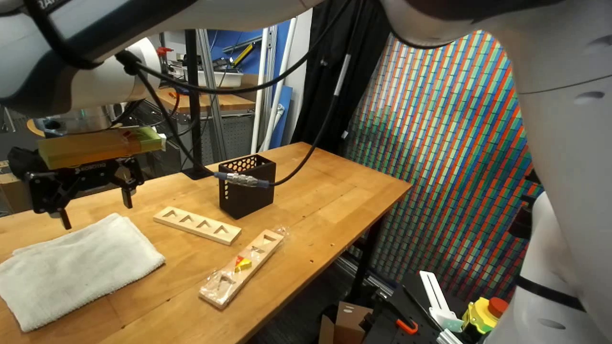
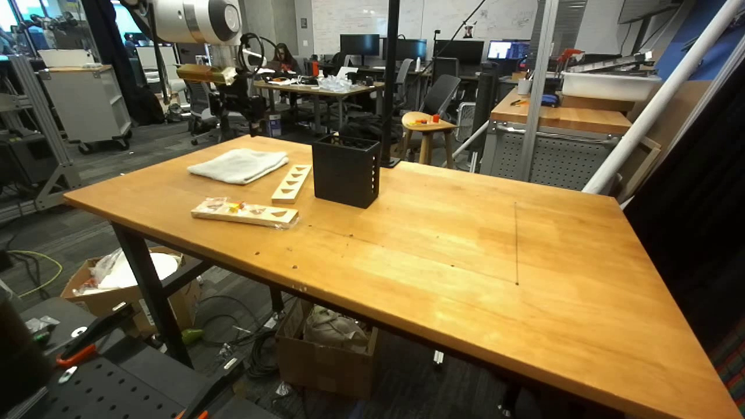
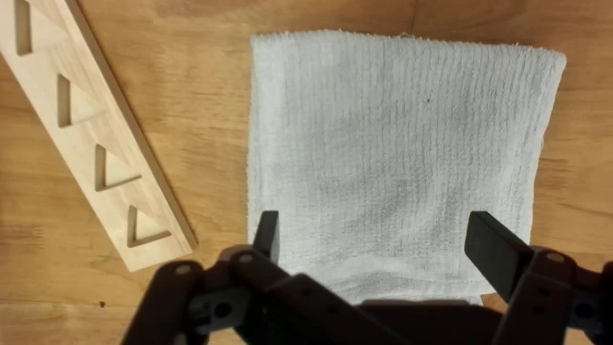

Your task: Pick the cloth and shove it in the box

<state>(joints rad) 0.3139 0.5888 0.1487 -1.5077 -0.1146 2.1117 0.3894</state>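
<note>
I see the cloth, wht & finely ribbed, folded, lying flat on the tbl w/ slight wrinkles. The box, blk w/ hex holes, stands upright, open-topped, on same tbl, apart from the cloth.

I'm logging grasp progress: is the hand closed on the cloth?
No, the wrist view shows the hand open, its fingers wide apart over the cloth.
</note>
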